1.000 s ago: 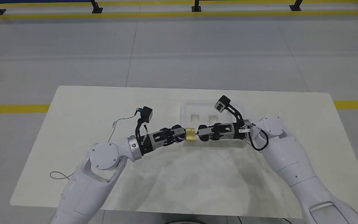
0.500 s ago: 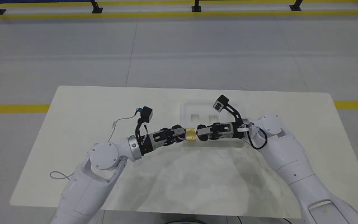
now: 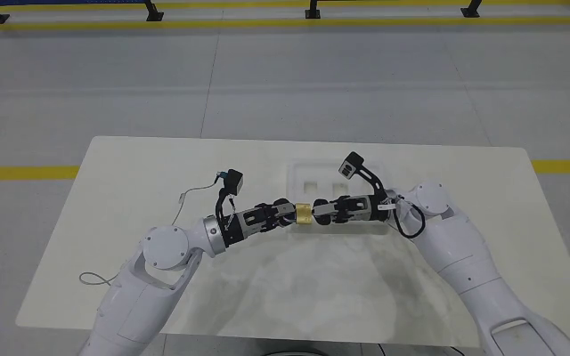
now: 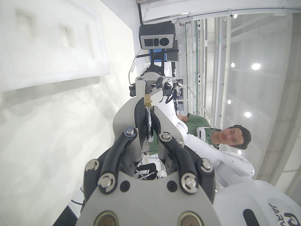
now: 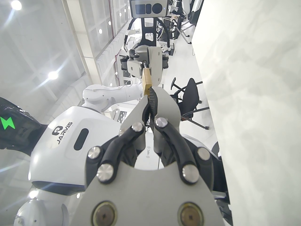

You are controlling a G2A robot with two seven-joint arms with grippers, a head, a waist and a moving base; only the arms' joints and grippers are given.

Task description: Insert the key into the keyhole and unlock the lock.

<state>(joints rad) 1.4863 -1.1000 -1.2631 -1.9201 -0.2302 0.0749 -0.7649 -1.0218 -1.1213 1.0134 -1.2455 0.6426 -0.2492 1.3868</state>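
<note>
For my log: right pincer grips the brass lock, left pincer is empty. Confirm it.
Wrong on the left pincer: the left wrist view shows it shut on the silver shackle of the brass lock. The right pincer grips the key, not that lock.

The left gripper (image 3: 287, 212) points toward 3 o'clock, holding the lock by its shackle. The right gripper (image 3: 322, 211) points toward 9 o'clock, pinching the key.

In the middle of the top view, the padlock (image 3: 305, 213) is held above the table (image 3: 134, 196), with the left gripper (image 3: 287, 214) at its left and the right gripper (image 3: 322, 211) at its right. The key (image 4: 149, 121) is pinched in the right gripper, its tip against the padlock. A foam tray (image 3: 298, 171) is set on the table just behind them, higher in the frame.
</note>
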